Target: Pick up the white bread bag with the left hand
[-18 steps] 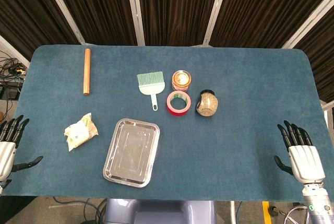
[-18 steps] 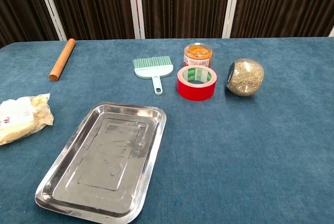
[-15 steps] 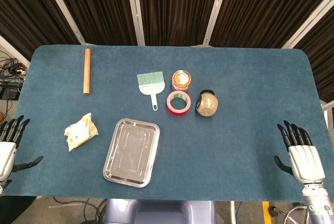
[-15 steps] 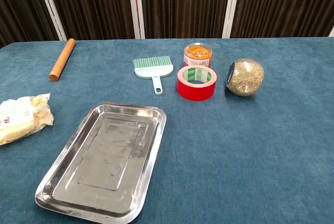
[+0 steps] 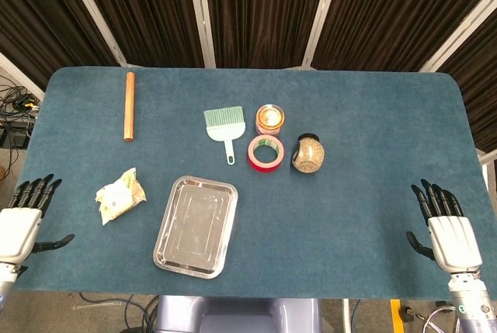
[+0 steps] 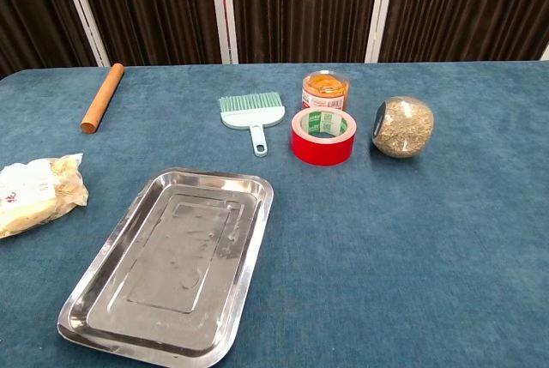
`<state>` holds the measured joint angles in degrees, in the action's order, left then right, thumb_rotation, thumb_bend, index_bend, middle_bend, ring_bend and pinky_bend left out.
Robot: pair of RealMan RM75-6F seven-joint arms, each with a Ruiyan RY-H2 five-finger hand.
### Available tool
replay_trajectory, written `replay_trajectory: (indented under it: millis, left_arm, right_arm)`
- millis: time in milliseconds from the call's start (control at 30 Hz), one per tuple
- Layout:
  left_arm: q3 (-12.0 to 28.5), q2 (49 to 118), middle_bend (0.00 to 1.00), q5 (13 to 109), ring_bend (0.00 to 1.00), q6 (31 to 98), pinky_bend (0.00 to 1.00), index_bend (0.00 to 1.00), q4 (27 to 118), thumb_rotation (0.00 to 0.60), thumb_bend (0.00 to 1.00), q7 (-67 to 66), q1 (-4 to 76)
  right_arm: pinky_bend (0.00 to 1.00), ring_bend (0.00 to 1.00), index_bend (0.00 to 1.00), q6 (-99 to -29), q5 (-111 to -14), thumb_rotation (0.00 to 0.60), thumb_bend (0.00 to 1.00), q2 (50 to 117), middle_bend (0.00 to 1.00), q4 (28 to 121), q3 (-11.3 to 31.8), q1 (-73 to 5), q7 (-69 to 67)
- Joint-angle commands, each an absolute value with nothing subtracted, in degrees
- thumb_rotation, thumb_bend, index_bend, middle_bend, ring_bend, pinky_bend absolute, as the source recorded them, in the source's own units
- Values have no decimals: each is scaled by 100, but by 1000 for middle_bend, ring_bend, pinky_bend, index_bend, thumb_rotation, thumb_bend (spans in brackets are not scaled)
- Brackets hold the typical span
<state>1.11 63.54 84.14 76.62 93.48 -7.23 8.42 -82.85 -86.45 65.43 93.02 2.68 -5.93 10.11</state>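
The white bread bag (image 5: 119,195) lies on the blue table near its left side, and in the chest view the bread bag (image 6: 34,194) sits at the left edge. My left hand (image 5: 23,224) hovers over the table's front left corner, fingers spread, holding nothing, a short way left of the bag. My right hand (image 5: 446,228) stays at the front right corner, fingers apart and empty. Neither hand shows in the chest view.
A steel tray (image 5: 196,226) lies just right of the bag. Farther back are a wooden rolling pin (image 5: 129,105), a green brush (image 5: 225,128), an orange-filled jar (image 5: 269,119), a red tape roll (image 5: 265,152) and a grain jar (image 5: 307,153).
My left hand has shifted right and slightly forward, onto the table's corner and closer to the bread bag. The right hand has barely moved.
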Motion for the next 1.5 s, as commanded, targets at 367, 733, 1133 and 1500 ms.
replay_trajectory:
  millis: [367, 733, 1133, 1500]
  left_arm:
    - [647, 7134, 0, 6468, 0, 5878, 33, 1, 9178, 600, 54, -2377, 2030]
    - [769, 8195, 399, 5367, 359, 5820, 487, 411, 8578, 600, 263, -3405, 2603]
    - [849, 7944, 654, 6438, 590, 6900, 666, 629, 9317, 600, 358, -2620, 2401]
    - [519, 7552, 489, 7827, 449, 7088, 551, 504, 11133, 600, 288, -2595, 2497]
  right_arm:
    - [97, 0, 0, -8287, -8628, 600, 302, 6519, 0, 9308, 277, -588, 920]
    - [97, 0, 0, -8270, -8622, 600, 303, 6510, 0, 9299, 276, -591, 866]
    - [97, 0, 0, -8288, -8641, 600, 303, 6511, 0, 9298, 272, -587, 876]
    - [97, 0, 0, -8305, -8647, 600, 303, 6516, 0, 9311, 274, -582, 917]
